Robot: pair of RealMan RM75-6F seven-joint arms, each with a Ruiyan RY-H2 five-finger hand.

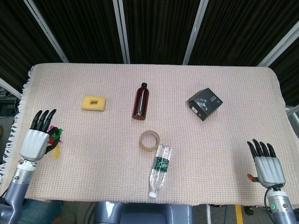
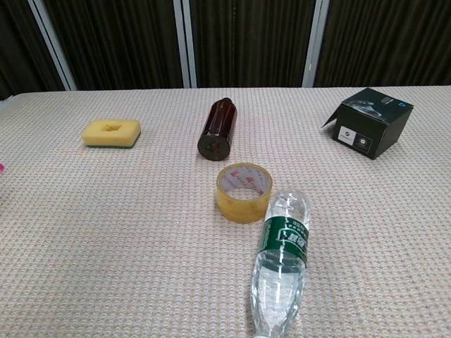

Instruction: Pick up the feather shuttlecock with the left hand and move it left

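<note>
The feather shuttlecock (image 1: 56,136), with red, green and yellow feathers, is at the far left of the table, close to the fringed edge. My left hand (image 1: 36,139) lies over it and holds it; the feathers stick out to the right from under the hand. In the chest view only a pink sliver of the shuttlecock (image 2: 1,167) shows at the left border, and neither hand is seen there. My right hand (image 1: 267,165) hovers at the table's near right corner, fingers apart, holding nothing.
A yellow sponge (image 1: 94,102) lies at the back left. A brown bottle (image 1: 141,101) lies in the middle, with a tape roll (image 1: 150,140) and a clear water bottle (image 1: 160,169) in front of it. A black box (image 1: 204,103) sits at the back right.
</note>
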